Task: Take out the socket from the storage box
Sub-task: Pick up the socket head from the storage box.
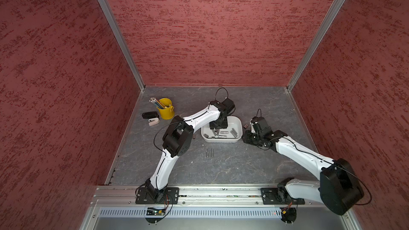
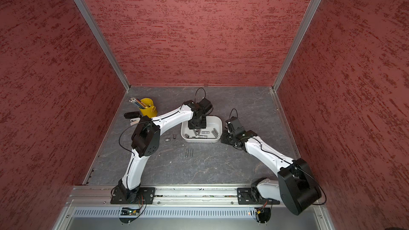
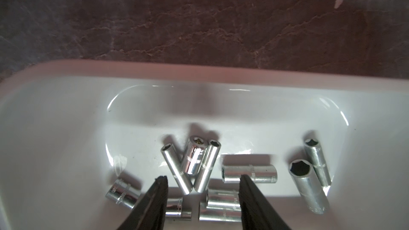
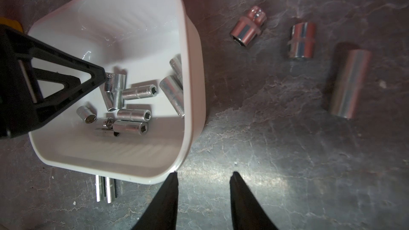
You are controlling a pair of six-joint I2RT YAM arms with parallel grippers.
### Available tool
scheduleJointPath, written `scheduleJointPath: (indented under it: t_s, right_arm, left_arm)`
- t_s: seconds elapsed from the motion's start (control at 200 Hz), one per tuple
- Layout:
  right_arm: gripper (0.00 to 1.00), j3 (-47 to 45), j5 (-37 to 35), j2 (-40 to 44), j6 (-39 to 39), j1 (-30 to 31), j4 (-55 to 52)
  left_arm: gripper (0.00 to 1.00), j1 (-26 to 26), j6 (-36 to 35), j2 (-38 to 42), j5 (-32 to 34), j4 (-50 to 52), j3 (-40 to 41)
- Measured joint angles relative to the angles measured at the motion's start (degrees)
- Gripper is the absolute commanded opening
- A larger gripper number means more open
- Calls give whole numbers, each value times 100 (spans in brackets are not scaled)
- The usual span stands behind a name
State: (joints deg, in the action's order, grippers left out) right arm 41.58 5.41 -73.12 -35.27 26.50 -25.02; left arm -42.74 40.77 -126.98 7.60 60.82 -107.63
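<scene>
The white storage box (image 1: pixel 221 140) (image 2: pixel 200 140) sits mid-table with several chrome sockets (image 3: pixel 194 158) lying loose on its floor. My left gripper (image 3: pixel 203 177) (image 1: pixel 215 132) reaches down into the box and is open. Its black fingertips (image 3: pixel 161 179) straddle a small cluster of sockets without clamping any. In the right wrist view one left finger (image 4: pixel 66 85) ends right beside a short socket (image 4: pixel 115 82). My right gripper (image 4: pixel 204 173) (image 1: pixel 243 139) is open and empty, low over the table at the box's front right corner (image 4: pixel 172 167).
Three sockets (image 4: pixel 246 29) (image 4: pixel 302 40) (image 4: pixel 348 84) lie on the table right of the box. Thin ones (image 1: pixel 209 152) lie in front of it, two more (image 2: pixel 167 139) to its left. A yellow pencil cup (image 1: pixel 166 108) and two small items (image 1: pixel 150 114) stand back left.
</scene>
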Motion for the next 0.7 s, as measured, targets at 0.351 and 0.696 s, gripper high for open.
scheduleJointPath:
  t_s: [0.351, 0.696]
  right_arm:
    - [41, -4, 92, -22, 20, -2, 35]
    - [40, -9, 127, -61, 17, -4, 39]
  left_arm:
    - [51, 81, 13, -479, -4, -37, -168]
    - [38, 94, -11, -614, -81, -109, -199]
